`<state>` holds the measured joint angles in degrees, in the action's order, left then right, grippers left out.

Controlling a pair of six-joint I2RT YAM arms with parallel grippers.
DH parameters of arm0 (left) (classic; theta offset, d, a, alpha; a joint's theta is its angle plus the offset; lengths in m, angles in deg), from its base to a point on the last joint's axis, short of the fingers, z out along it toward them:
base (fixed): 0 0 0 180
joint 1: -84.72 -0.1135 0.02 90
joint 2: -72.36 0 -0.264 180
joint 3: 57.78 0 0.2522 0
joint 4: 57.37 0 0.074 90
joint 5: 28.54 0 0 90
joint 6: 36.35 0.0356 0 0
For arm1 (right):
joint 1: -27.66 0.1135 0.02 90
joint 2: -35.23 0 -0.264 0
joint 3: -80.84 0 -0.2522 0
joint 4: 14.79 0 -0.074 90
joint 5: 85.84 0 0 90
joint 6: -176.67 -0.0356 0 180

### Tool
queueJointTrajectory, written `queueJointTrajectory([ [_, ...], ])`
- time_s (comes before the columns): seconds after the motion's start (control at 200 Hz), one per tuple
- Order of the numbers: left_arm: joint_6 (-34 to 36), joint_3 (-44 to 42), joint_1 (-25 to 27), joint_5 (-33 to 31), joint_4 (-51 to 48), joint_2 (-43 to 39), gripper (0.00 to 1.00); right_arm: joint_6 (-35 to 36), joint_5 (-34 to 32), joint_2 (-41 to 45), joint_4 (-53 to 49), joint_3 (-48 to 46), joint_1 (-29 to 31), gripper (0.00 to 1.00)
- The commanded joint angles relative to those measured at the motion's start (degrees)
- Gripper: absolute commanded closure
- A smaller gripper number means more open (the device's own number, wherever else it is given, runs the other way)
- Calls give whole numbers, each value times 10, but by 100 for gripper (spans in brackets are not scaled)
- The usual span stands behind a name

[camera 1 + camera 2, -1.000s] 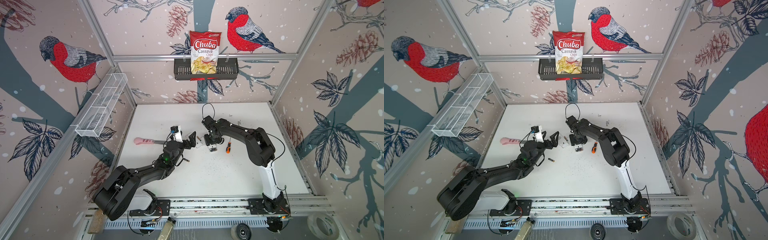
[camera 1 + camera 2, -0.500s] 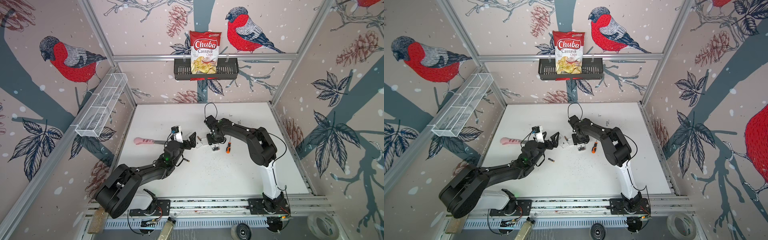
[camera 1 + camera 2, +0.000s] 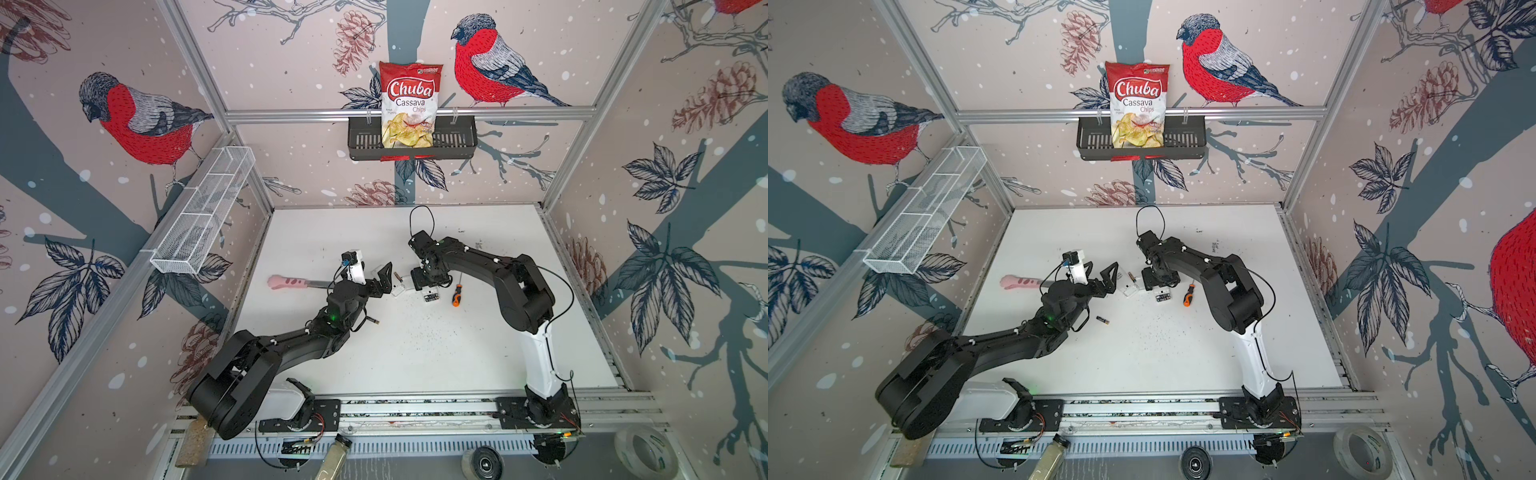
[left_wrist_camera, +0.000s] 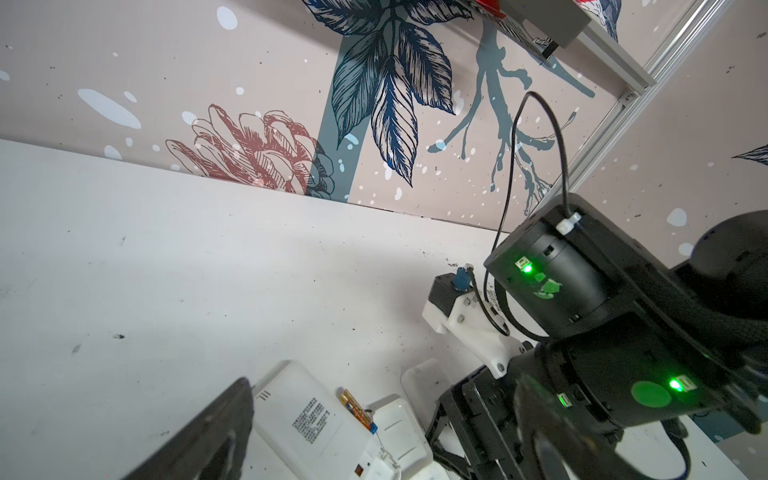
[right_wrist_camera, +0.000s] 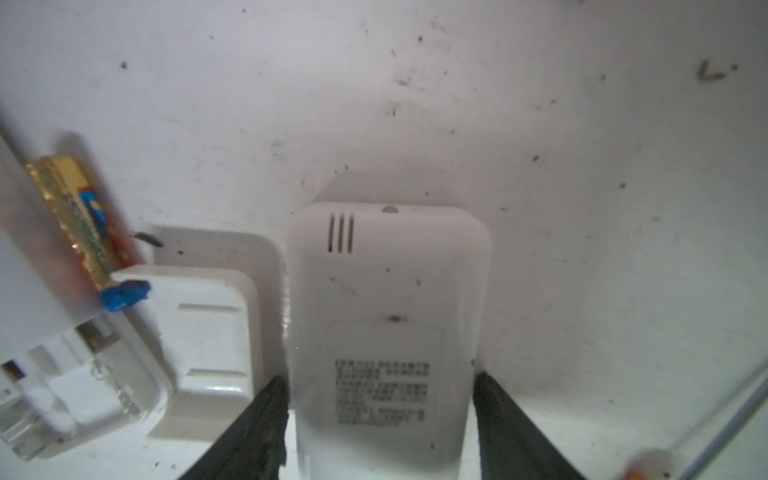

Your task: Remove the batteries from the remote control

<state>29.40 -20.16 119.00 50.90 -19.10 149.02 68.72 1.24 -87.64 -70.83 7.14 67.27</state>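
Note:
A white remote control [image 5: 386, 316] lies face down between my right gripper's [image 5: 378, 378] black fingers [image 5: 262, 419], which stand open close beside its sides. Beside it a second white remote [image 4: 299, 419] lies with its battery bay uncovered, and its lid [image 5: 208, 328] rests next to it. A gold battery [image 5: 79, 216] [image 4: 355, 409] lies against that remote. Another battery [image 3: 1102, 320], black with a gold end, lies loose on the table by my left arm. My left gripper [image 3: 1100, 272] hovers open and empty just left of the remotes.
An orange-and-black screwdriver [image 3: 457, 295] lies right of the right gripper. A pink-handled tool [image 3: 286, 282] lies at the left. A chips bag [image 3: 409, 104] stands in the black wall basket.
My right gripper's jaws have widened off the sides of the face-down remote. The left arm has stayed where it was, open.

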Motion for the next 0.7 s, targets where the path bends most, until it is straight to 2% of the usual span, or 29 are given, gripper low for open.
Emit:
queueJointTrajectory([
  [0.0, -3, 10, -1, 1, 0, -1, 3, -1, -17, 31, -2, -4, 0, 28],
  [0.155, -1, 38, 1, 12, -30, 14, 3, -15, -29, 82, 0, -30, -12, 36],
  [0.315, 4, 86, 12, 12, -91, 44, 3, -32, -21, 160, 38, -131, -44, 41],
  [0.53, -3, 199, 42, 18, -220, 139, 3, -45, -5, 248, 94, -271, -91, 41],
  [0.695, -5, 259, 70, 24, -267, 193, 3, -46, 10, 262, 119, -312, -105, 41],
])
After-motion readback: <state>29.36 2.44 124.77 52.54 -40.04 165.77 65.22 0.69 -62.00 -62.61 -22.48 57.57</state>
